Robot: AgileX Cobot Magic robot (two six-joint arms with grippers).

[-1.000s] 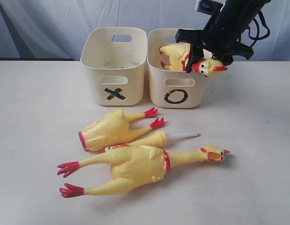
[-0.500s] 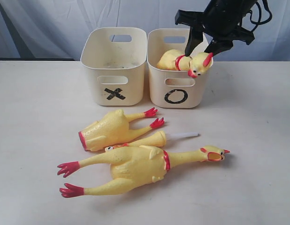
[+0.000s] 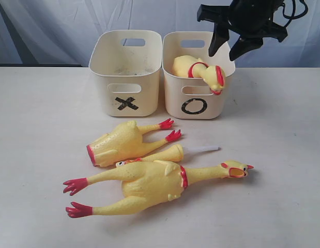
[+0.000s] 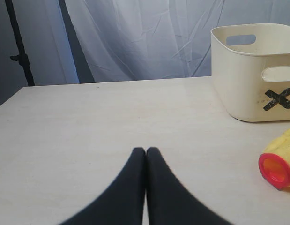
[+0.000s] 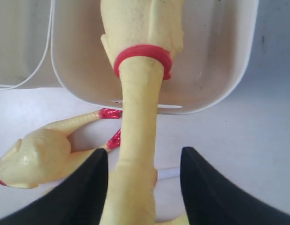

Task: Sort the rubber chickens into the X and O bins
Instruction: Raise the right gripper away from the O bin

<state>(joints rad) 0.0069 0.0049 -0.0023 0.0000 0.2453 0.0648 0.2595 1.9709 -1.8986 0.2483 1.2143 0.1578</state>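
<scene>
The left fingers (image 4: 128,187) are pressed flat together with nothing between them, over a bare stretch of the pale counter (image 3: 35,155); they do not touch it. At the far side stands the X bin (image 3: 105,77), with no chicken showing inside it. Near of it, on the counter, the headless body (image 3: 118,144) lies on its side, its red-rimmed open end to the left and its red feet pointing right. Tucked against the body's near side is the head-neck piece (image 3: 167,153), its white tube (image 3: 203,149) sticking out to the right. Just nearer lies a whole chicken (image 3: 149,183), feet to the left, open beak to the right, touching the head-neck piece. Right of the X bin, just beside it, stands the O bin (image 3: 172,98). A second whole chicken (image 3: 188,64) lies in it, body inside, neck draped over the near rim, head hanging outside by the handle slot (image 3: 198,90). Above this bin's right side the right fingers (image 3: 216,39) are about half open and grip nothing; from the right wrist view the neck runs between them.
</scene>
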